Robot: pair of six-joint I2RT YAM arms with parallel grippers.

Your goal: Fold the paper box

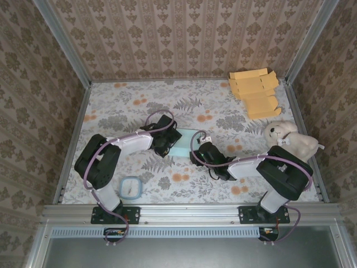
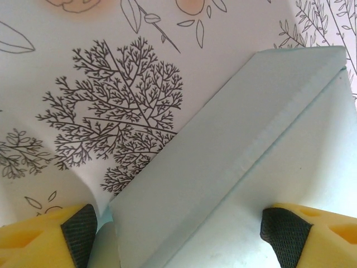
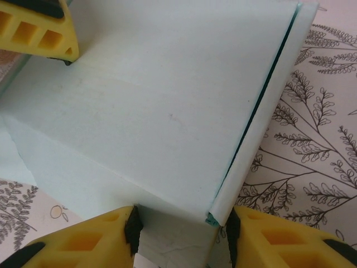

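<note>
The pale blue paper box (image 1: 184, 143) lies on the flowered table between my two grippers. In the left wrist view the paper box (image 2: 234, 162) shows a raised side panel folded along a crease. My left gripper (image 2: 181, 234) is open, its fingers (image 2: 78, 234) standing wide either side of the box's near part, with a gap at the left pad. My right gripper (image 3: 181, 229) is part open at the near end of the box (image 3: 162, 111), its fingers apart. From above, the left gripper (image 1: 167, 140) and right gripper (image 1: 198, 151) flank the box.
A stack of flat orange-yellow box blanks (image 1: 254, 92) lies at the back right. A cream plush dog (image 1: 291, 139) sits by the right wall. A small blue-rimmed square item (image 1: 131, 187) rests near the left arm's base. Metal rails edge the table.
</note>
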